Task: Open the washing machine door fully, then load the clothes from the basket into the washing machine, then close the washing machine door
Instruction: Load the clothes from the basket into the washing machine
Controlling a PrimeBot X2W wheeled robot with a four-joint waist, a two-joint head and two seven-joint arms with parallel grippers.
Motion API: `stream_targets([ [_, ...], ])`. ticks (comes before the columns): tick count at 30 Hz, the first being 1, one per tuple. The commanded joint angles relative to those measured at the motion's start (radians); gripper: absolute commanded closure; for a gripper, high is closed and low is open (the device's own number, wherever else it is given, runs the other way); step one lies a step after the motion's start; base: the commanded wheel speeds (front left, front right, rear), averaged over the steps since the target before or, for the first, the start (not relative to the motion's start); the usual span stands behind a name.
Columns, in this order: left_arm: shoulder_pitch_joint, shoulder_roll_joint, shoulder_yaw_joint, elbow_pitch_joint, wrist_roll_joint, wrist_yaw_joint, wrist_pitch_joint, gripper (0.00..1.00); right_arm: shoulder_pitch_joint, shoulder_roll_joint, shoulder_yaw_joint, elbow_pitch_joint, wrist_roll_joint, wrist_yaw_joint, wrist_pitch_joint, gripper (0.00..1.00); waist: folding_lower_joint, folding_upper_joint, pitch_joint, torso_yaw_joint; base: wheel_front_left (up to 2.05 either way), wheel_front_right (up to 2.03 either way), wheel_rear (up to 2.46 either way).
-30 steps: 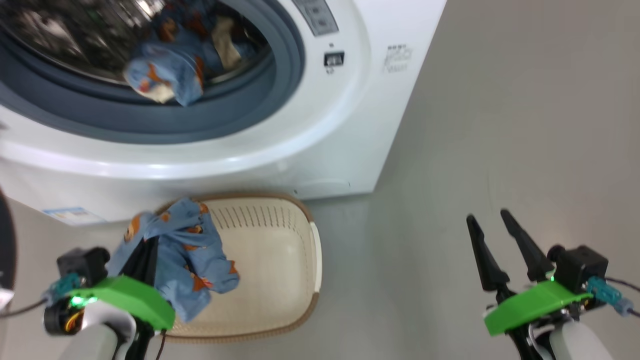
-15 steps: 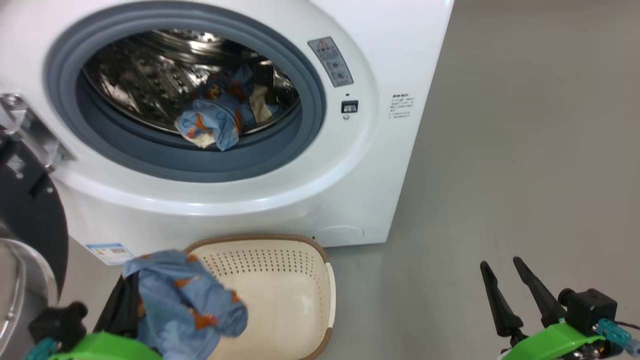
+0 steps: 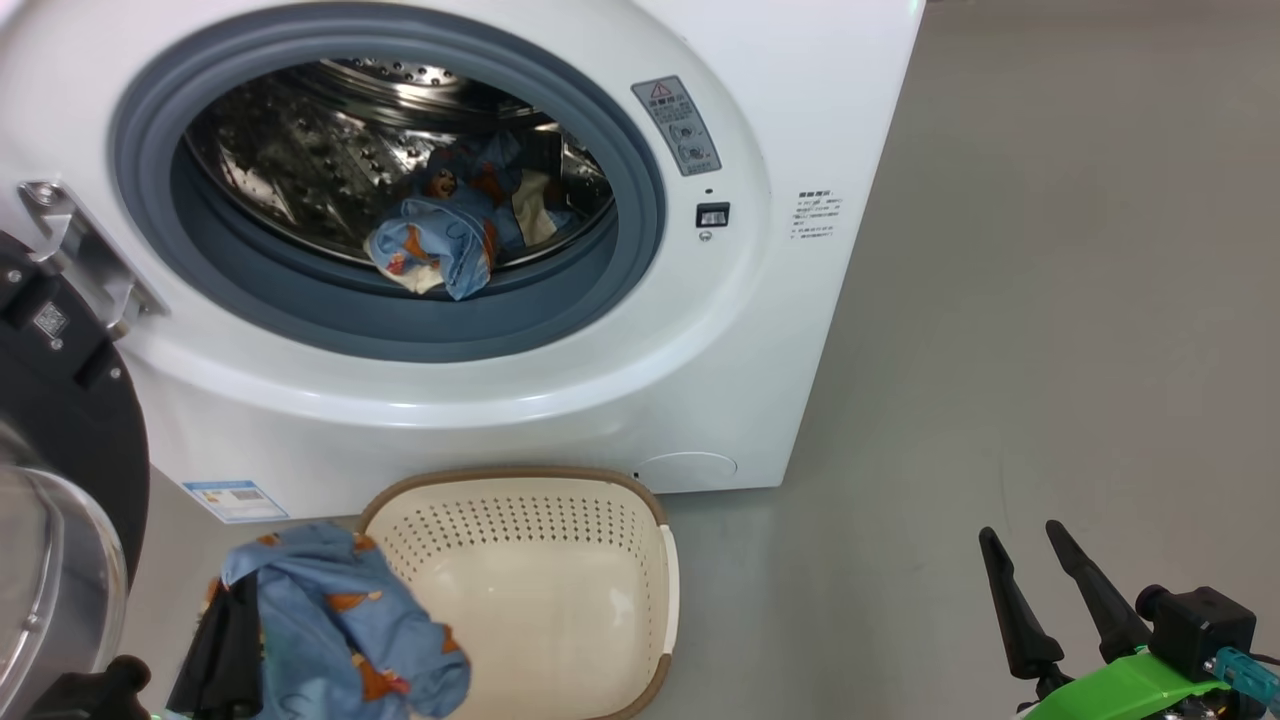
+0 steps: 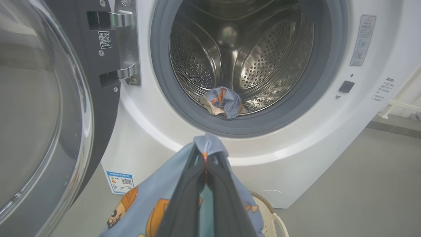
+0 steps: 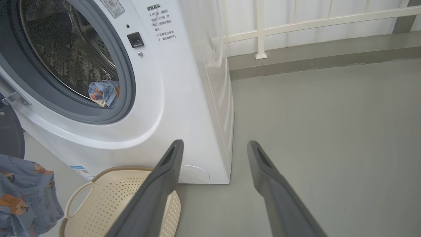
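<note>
The washing machine [image 3: 700, 380] stands with its door [image 3: 60, 480] swung open at the left, glass bowl [image 4: 39, 98] facing me. One bundle of the clothes [image 3: 435, 255] lies at the front of the steel drum [image 4: 230, 49]. My left gripper [image 4: 204, 158] is shut on the other light-blue bundle [image 3: 340, 630], which hangs just left of the basket [image 3: 520, 480], below the drum opening. The cream basket holds nothing. My right gripper [image 3: 1020, 535] stands open over bare floor at the right, with nothing between its fingers [image 5: 164, 184].
The grey floor [image 3: 1050, 300] stretches to the right of the machine. A white railing [image 5: 263, 29] and a low kerb run behind it. The door's steel hinge [image 3: 70, 250] sticks out at the left of the opening. A blue label [image 3: 235, 498] sits low on the front.
The head camera has tilted up, bringing the whole drum opening into view. My left gripper, still shut on the bundle, has carried it from over the basket to the basket's left side. The right gripper stays open.
</note>
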Motion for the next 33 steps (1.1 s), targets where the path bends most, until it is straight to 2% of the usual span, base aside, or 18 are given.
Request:
stream_targets([
  [1,-0.018,0.010,0.041,-0.028,0.005,-0.001,-0.006,1.00,-0.001,-0.011,0.018,-0.026,0.006,0.002,-0.005,0.00,0.0000,0.0000,0.006,-0.002,0.00,0.00,0.00],
  [9,-0.138,0.040,0.013,-0.009,-0.023,-0.001,-0.006,1.00,-0.034,0.008,0.021,-0.031,0.000,0.002,-0.005,0.00,0.0000,0.0000,0.056,-0.022,0.00,0.00,0.00],
  [20,-0.523,0.106,0.004,0.054,-0.047,-0.001,-0.006,1.00,-0.093,0.037,0.026,-0.039,-0.010,0.002,-0.005,0.00,0.0000,0.0000,0.158,-0.076,0.00,0.00,0.00],
  [27,-0.723,0.130,-0.023,0.226,-0.079,-0.001,-0.006,1.00,-0.130,0.055,0.038,-0.040,-0.015,0.002,-0.005,0.00,0.0000,0.0000,0.210,-0.129,0.00,0.00,0.00],
  [33,-0.853,0.147,-0.046,0.429,-0.077,-0.001,-0.006,1.00,-0.158,0.070,0.055,-0.044,-0.017,0.002,-0.005,0.00,0.0000,0.0000,0.250,-0.178,0.00,0.00,0.00],
])
